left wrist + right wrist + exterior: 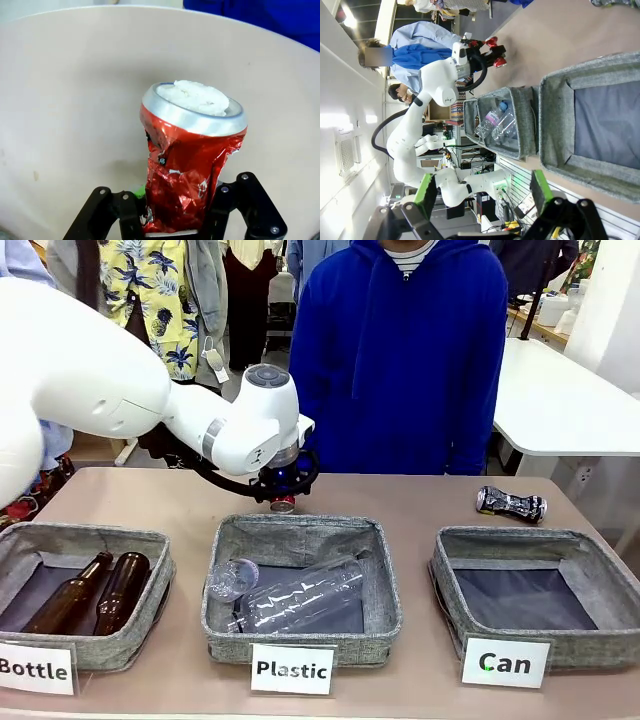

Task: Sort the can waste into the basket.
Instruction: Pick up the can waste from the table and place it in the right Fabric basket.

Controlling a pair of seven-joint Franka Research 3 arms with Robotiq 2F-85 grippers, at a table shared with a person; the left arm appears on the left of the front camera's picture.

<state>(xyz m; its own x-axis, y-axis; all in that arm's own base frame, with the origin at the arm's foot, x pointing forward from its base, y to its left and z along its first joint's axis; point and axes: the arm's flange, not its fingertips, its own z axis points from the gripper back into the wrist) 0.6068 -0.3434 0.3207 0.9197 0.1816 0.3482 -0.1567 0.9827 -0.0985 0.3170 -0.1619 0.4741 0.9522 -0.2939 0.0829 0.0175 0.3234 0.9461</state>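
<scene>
My left gripper (283,490) hangs low over the table just behind the middle basket, shut on the red crushed can (283,504). In the left wrist view the red can (190,160) stands out from between the black fingers (127,212), its silver rim pointing at the tabletop. The black crushed can (511,503) lies on the table at the far right, behind the grey basket (455,585) labelled "Can", whose dark bottom is bare. My right gripper (484,195) is open with nothing between its green pads (427,192), and the Can basket (552,125) lies beyond it.
The middle basket (385,590) labelled "Plastic" holds clear bottles (300,595). The left basket (150,540) labelled "Bottle" holds two brown glass bottles (120,590). A person in a blue hoodie (400,350) stands at the far edge of the table.
</scene>
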